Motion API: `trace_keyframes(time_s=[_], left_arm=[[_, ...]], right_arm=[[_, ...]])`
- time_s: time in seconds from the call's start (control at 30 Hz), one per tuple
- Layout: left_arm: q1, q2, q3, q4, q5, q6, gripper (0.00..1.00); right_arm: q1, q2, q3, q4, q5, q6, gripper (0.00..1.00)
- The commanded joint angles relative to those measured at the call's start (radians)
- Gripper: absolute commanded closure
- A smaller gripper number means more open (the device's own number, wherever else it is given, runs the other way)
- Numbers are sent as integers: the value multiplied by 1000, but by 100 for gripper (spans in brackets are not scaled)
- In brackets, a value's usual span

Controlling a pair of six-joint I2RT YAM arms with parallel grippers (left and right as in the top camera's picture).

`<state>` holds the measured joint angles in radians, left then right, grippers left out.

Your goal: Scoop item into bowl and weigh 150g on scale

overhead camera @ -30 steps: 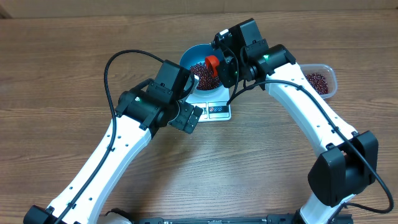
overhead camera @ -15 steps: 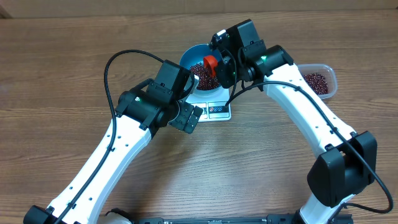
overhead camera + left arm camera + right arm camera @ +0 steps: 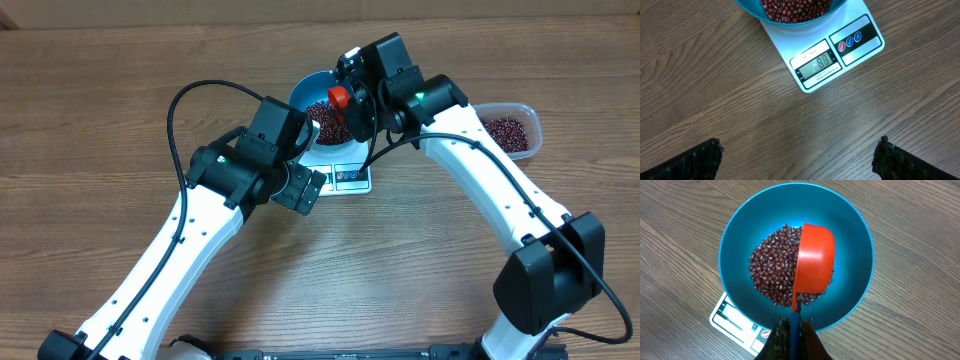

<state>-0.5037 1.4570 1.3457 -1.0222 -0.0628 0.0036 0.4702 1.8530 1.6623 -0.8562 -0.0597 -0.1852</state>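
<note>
Scoop (image 3: 812, 260), clamped in our right pincer (image 3: 794, 326), drifts across bowl (image 3: 740, 240) beneath, tipped over beans (image 3: 770, 275); left pincer (image 3: 799, 160) wide; we check scale (image 3: 860, 45).

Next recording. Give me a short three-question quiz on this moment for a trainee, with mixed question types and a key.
1. True or false: the blue bowl stands on the scale.
2. Multiple choice: the orange scoop, its handle gripped by the right arm's jaws, is tipped over: A) bare table, B) the beans in the bowl, C) the scale's buttons.
3. Short answer: which arm's jaws stand wide open with nothing between them?

Key: 1 true; 2 B; 3 the left arm's jaws.
</note>
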Motion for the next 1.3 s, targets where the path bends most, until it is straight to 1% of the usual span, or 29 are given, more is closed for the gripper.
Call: trace_keyframes(time_s=[0.0, 0.57, 0.63, 0.7, 0.87, 1.27], left_arm=[[0, -12, -4, 2, 11, 16, 0], [0, -12, -4, 2, 11, 16, 0], [0, -12, -4, 2, 11, 16, 0], [0, -12, -4, 2, 11, 16, 0], [0, -12, -4, 2, 11, 16, 0], [0, -12, -4, 2, 11, 16, 0]], right_arm=[[7, -47, 35, 6, 22, -7, 96], [9, -103, 35, 8, 23, -8, 96], [16, -103, 35, 2, 23, -31, 96], [29, -103, 35, -9, 39, -59, 97], [59, -103, 35, -13, 123, -60, 96], [64, -103, 35, -40, 122, -60, 96]])
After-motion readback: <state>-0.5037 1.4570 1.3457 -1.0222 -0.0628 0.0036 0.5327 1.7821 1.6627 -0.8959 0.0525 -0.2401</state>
